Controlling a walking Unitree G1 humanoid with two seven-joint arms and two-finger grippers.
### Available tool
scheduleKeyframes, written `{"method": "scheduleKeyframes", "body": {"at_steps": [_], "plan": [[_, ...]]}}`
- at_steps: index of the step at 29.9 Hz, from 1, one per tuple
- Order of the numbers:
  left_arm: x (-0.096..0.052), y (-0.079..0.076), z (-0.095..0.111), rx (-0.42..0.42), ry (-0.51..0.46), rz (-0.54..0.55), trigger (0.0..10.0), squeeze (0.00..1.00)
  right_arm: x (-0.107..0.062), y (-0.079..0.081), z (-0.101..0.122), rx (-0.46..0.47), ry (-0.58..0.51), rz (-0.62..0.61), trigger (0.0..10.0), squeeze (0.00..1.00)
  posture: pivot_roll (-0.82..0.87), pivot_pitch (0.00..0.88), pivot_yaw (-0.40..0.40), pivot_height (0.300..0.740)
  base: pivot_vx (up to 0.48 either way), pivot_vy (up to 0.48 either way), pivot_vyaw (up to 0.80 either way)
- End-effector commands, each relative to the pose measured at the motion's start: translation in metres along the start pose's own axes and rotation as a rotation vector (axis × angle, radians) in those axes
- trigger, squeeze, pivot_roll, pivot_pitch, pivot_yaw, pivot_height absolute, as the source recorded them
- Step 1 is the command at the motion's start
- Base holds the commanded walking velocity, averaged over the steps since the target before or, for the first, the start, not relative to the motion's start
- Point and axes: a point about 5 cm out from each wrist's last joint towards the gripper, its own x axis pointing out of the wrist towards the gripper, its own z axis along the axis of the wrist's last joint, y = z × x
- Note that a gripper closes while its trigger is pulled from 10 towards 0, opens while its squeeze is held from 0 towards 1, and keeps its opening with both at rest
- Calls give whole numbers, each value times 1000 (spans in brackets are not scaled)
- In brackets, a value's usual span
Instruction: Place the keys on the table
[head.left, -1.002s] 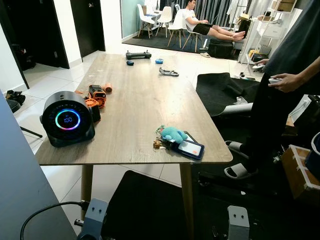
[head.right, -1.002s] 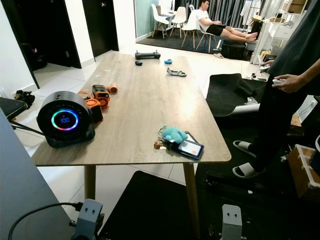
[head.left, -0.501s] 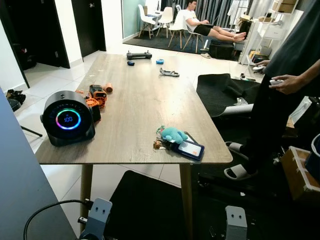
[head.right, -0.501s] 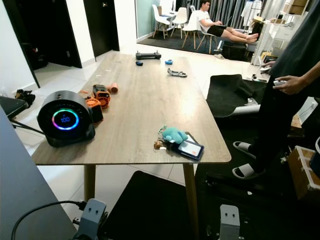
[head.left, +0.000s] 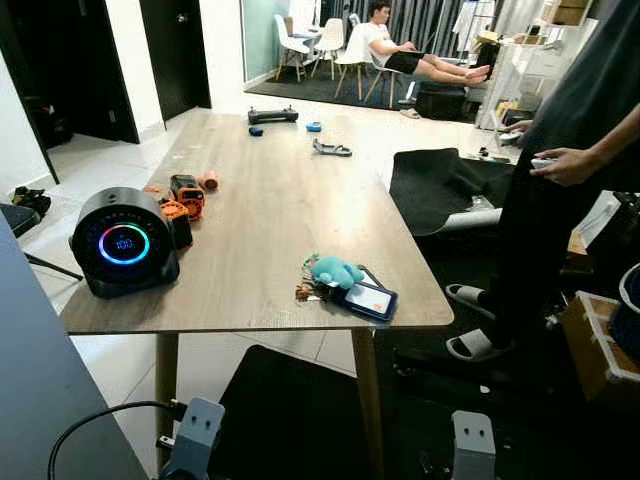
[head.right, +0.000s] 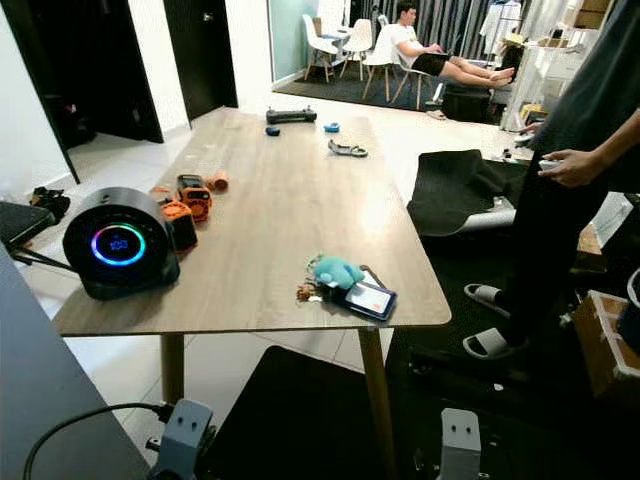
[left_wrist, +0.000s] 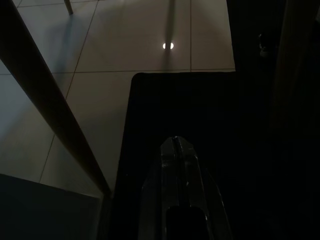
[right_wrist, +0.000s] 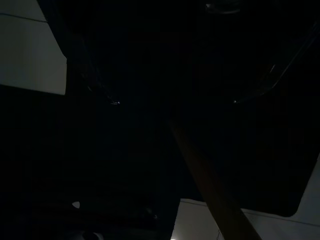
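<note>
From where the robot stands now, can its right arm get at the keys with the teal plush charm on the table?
Probably not yet. The keys lie by the table's near edge beside a phone, nothing covering them, but the right arm hangs low below the tabletop, so it must lift and likely step closer.

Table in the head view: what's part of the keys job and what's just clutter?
Job:
keys with teal plush charm, lying at the near right corner
table
left tool, shut, hanging low over the dark mat

Lying about:
phone beside the keys
round speaker
orange gadgets
controller at the far end
standing person
</note>
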Motion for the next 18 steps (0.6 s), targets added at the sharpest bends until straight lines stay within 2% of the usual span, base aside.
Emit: {"method": "scheduleKeyframes", "body": {"at_steps": [1, 3, 18], "plan": [[-2, 0, -3, 13, 13, -12, 10000, 0, -1, -1, -3, 1, 15, -9, 10000, 0, 100, 32, -37, 740, 0, -480, 0], [-1, 2, -4, -15, 20, 8, 10000, 0, -1, -1, -3, 3, 14, -9, 10000, 0, 99, 31, -36, 740, 0, 0, 0], [-2, 3, -5, -7, 28, -8, 10000, 0, -1, -2, -3, 4, 16, -11, 10000, 0, 102, 36, -33, 740, 0, 0, 0]]}}
